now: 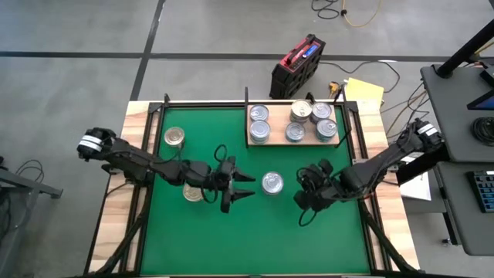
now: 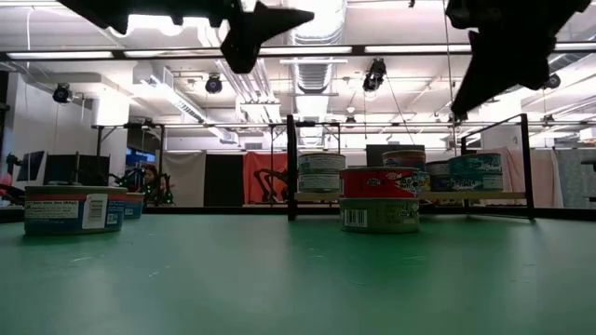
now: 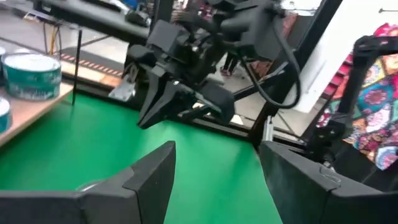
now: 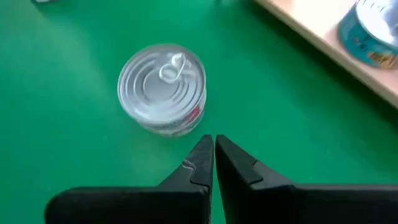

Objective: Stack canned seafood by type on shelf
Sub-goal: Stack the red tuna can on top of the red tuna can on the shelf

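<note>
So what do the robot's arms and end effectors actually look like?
Both arms are dark, almost black, jointed links with black cables looping beside them. Each has a pale band near its outer end. The left end effector and right end effector each carry two flat, tapering black fingers.

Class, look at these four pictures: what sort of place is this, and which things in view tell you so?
Probably a robotics lab or workshop. Two dark robot arms work over a green mat on a framed table, cables trail across the grey floor, and the low view shows exposed ceiling ducts and strip lights.
</note>
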Robot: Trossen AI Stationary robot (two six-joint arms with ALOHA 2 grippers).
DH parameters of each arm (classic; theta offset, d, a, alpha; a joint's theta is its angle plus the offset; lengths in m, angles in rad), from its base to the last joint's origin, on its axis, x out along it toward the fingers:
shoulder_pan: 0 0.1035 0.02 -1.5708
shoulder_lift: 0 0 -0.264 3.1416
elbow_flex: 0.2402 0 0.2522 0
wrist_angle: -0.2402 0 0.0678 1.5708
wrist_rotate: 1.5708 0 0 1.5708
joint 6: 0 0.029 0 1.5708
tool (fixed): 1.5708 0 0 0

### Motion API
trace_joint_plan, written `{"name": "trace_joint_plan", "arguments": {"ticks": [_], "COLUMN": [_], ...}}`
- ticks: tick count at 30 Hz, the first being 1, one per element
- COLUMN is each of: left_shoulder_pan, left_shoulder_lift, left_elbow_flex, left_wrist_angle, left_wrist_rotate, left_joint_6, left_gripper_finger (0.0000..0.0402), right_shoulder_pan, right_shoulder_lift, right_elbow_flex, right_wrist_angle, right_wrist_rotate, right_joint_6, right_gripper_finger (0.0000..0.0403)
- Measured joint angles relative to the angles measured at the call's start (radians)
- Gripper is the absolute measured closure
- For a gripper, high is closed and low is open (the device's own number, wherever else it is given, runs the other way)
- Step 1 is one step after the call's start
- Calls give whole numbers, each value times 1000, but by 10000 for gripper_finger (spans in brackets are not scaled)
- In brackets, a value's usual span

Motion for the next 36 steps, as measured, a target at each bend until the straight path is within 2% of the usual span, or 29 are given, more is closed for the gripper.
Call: {"name": "trace_joint_plan", "arguments": {"ticks": [8,20,24,29,32,36], "left_shoulder_pan": [-13,-13,-15,-15,-14,-14], "left_shoulder_lift": [103,216,225,227,227,251], "left_elbow_flex": [0,0,0,14,28,52], "left_wrist_angle": [8,9,10,8,11,13], "left_wrist_rotate": [-54,-115,-124,-161,-172,-173], "left_joint_6": [-87,-79,-74,-41,-1,66], "left_gripper_finger": [183,183,183,183,183,183], "right_shoulder_pan": [36,34,21,-35,-84,-156], "right_shoulder_lift": [70,153,112,2,-71,-137], "right_elbow_flex": [-1,-24,-90,-212,-309,-445], "right_wrist_angle": [4,127,233,355,500,777], "right_wrist_rotate": [-18,-58,-63,-83,-147,-275], "right_joint_6": [70,48,-11,-66,-121,-163], "right_gripper_finger": [394,394,394,394,394,394]}}
